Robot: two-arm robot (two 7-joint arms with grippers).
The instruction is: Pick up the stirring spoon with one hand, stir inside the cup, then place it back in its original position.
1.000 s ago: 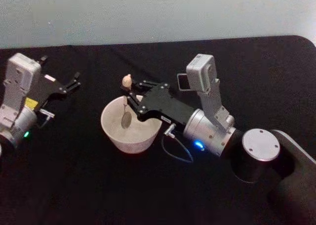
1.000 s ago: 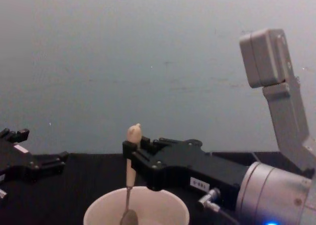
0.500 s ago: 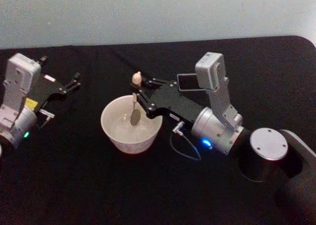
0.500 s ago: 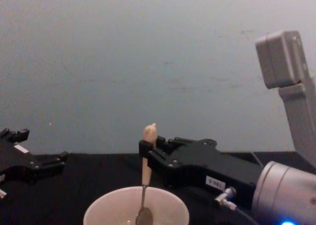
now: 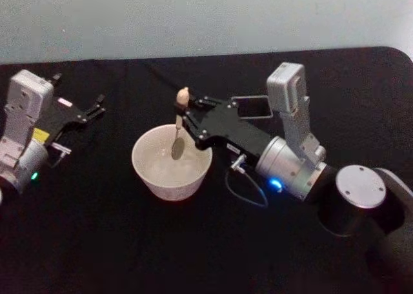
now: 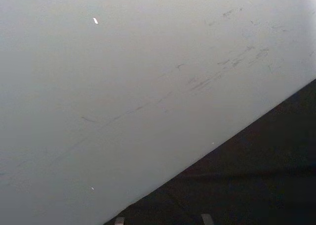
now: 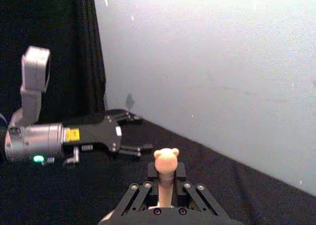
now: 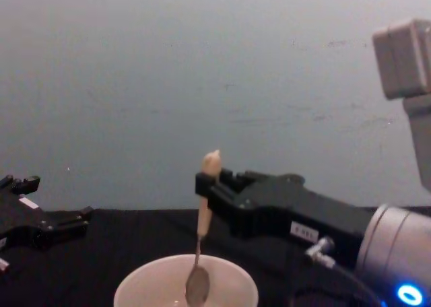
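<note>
Illumination is soft and diffuse. In the head view the wall [image 5: 193,17] across the top of the frame is evenly lit, while the black table [image 5: 129,242] below reads as a uniform dark field. The cup [image 5: 171,171] at centre is the brightest object. A blue indicator lamp [image 5: 275,184] right of centre glows with a small halo, and a green indicator lamp [image 5: 33,176] glows at the left edge. In the right wrist view the wall washes out to white glare along the top edge, and the stirring spoon [image 7: 166,162] handle at lower centre is brightly lit.
</note>
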